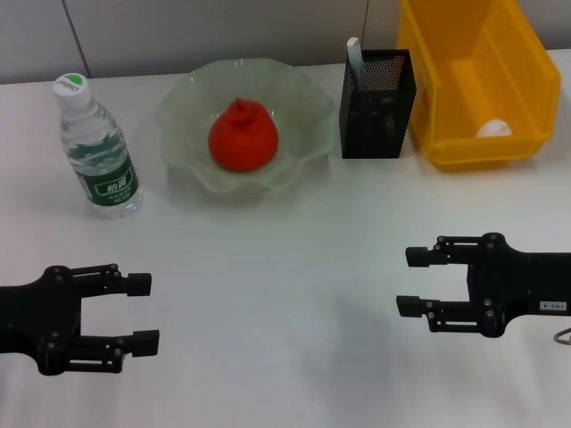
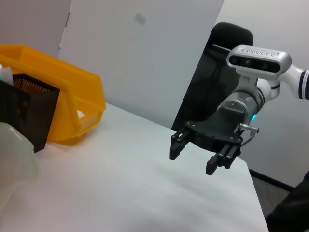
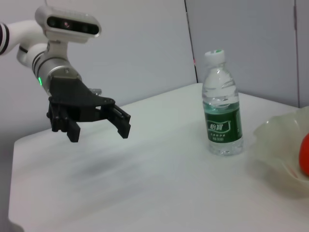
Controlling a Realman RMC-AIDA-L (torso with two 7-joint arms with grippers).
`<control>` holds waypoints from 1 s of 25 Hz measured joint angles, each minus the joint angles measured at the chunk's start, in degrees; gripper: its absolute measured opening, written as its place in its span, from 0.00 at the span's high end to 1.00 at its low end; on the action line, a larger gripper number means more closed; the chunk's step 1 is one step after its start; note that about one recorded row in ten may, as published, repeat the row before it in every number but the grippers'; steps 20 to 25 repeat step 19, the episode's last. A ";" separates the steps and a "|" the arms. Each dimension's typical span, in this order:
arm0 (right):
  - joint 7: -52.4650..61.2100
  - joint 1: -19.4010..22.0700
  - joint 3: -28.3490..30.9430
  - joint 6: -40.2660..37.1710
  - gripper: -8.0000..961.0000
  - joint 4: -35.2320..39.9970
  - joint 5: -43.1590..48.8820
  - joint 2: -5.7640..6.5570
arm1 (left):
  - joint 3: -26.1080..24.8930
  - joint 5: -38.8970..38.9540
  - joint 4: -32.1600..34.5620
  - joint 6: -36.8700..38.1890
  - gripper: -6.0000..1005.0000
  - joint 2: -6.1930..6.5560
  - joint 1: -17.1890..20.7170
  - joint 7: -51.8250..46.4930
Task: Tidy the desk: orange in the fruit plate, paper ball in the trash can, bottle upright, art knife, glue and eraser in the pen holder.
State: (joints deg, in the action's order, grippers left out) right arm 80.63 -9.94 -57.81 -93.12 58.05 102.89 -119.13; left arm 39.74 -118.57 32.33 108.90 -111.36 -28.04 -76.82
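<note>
The orange (image 1: 243, 135) lies in the pale-green fruit plate (image 1: 187, 100). The bottle (image 1: 96, 152) stands upright to its left. The white paper ball (image 1: 493, 129) rests inside the yellow trash can (image 1: 482, 153). A slim white item (image 1: 354, 55) sticks out of the black mesh pen holder (image 1: 379, 120); art knife, glue and eraser cannot be told apart inside it. My left gripper (image 1: 144, 312) is open and empty near the front left. My right gripper (image 1: 408, 281) is open and empty at the front right. The wrist views show the right gripper (image 2: 192, 162) and the left gripper (image 3: 99, 131) hovering above the table.
The white table (image 1: 285, 267) lies bare between the two grippers. The trash can (image 2: 72, 104) and pen holder (image 2: 29, 113) stand along the back edge by the wall. The bottle (image 3: 221, 111) stands beside the plate (image 3: 277, 145).
</note>
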 joint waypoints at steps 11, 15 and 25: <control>0.23 -0.82 -0.15 -0.26 0.30 -1.84 0.29 0.00 | 0.09 -0.55 0.98 -0.30 0.19 -0.40 -0.12 -0.44; 0.24 -0.96 -0.12 -0.28 0.30 -2.13 0.30 -0.06 | 0.03 -0.71 0.98 -0.47 0.19 -0.47 -0.20 -0.44; 0.26 -1.40 0.03 -0.24 0.30 -3.00 0.30 -0.06 | -0.09 -0.71 0.98 -0.52 0.19 -0.52 -0.18 -0.44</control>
